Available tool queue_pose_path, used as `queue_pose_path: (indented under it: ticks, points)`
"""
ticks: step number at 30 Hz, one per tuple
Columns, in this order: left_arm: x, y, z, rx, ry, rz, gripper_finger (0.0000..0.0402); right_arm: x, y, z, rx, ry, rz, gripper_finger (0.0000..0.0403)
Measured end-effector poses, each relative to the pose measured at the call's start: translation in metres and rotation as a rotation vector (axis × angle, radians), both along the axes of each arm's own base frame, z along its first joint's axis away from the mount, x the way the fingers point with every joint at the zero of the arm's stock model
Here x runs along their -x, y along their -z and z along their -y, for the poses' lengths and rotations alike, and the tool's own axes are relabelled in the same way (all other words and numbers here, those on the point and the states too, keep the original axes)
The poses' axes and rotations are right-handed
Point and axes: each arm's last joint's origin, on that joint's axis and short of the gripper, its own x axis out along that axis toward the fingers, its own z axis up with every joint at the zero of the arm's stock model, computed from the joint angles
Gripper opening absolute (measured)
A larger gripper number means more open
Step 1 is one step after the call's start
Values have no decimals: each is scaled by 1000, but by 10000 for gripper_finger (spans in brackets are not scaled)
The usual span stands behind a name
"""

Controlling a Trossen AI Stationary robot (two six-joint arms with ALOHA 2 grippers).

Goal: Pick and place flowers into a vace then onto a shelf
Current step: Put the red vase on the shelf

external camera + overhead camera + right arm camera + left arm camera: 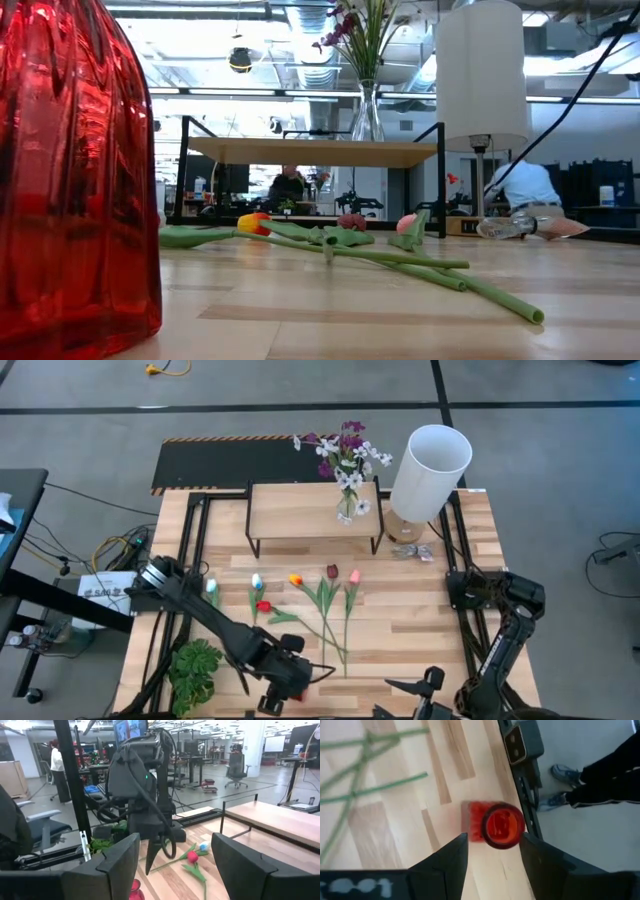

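A red ribbed glass vase (502, 825) stands upright on the table near its near edge; it fills the left of the low view (70, 170). My left gripper (492, 857) hangs above it, open, one finger on each side of its mouth and touching nothing. My right gripper (172, 870) waits open at the near edge, facing the left gripper. Several tulips (332, 571) lie flat on the table's middle (345, 222). A clear vase of purple and white blossoms (347, 470) stands on the wooden shelf (300, 510).
A lamp with a white shade (430, 465) stands right of the shelf, beside a crumpled wrapper (412, 551). A leafy green plant (195, 672) sits at the near left corner. A black panel (225, 460) lies beyond the shelf. A person's legs (600, 775) show off the table's edge.
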Motion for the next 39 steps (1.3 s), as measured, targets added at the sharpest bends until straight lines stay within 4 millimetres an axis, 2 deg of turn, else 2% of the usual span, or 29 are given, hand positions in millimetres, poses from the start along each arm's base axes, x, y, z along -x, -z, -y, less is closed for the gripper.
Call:
queue_pose_path:
  ticks: [4, 13, 21, 28, 35, 39]
  points:
    - [-2, 8, 2, -2, -54, -47, 167, 2, 6, -2, 4, -6, -2, 239]
    - [-4, 8, 0, -7, -167, -39, 167, 3, 17, -4, -12, -11, 5, 218]
    - [-2, 8, 5, 7, -159, -42, 167, 4, 17, -4, -15, -12, 7, 196]
    - [-3, 19, 14, -2, -146, -48, 167, 4, 17, -4, -15, -12, 7, 197]
    - [-3, 20, 12, -42, -196, -33, 167, 4, 17, -4, -16, -12, 7, 190]
    - [-4, 28, 13, -52, -207, -72, 167, 4, 17, -4, -17, -12, 8, 185]
